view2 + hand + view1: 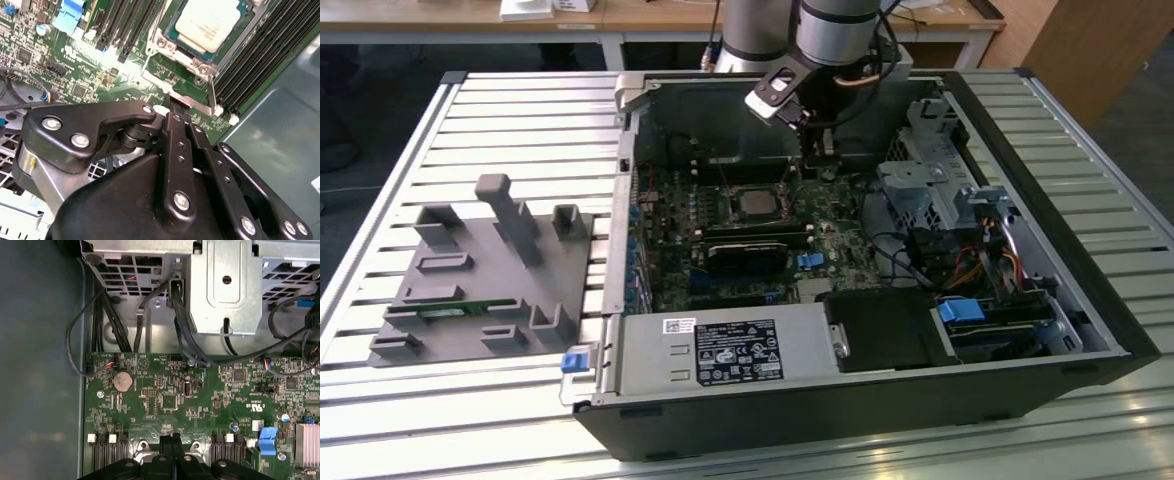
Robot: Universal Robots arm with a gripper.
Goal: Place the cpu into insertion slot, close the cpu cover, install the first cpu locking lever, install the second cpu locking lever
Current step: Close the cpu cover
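**Claw clenched at the socket's edge, cpu seated just ahead of its tips**

The cpu (207, 22), a flat square with a dull pale-metal top, lies in the insertion slot (156, 47). The cpu cover (185, 54), a thin silver plate, appears to lie down around it, with the chip showing through its window. From the socket's corner a locking lever (212, 92), a slim bright rod, runs straight back towards the claw. Its long axis follows the socket's side, parallel to the black ridged memory slots (250, 55). A second wire (155, 75) bends along the adjoining side and ends right at the claw's tips.

The claw (175, 107) is clenched, its two matte black fingers pressed together. Whether the wire's end is pinched between them cannot be told. The cpu lies directly ahead of the tips, near but apart. In the exterior view the claw (805, 165) hangs just to the exterior view's right of the cpu (758, 203), nearer the case's far wall.

Around the socket spreads the glossy green circuit board (165, 405), dense with small parts, a round silver coin cell (123, 381) and black cables (107, 325). All of it sits inside an open black computer case (854, 410) lying on a pale slatted desk (454, 150).
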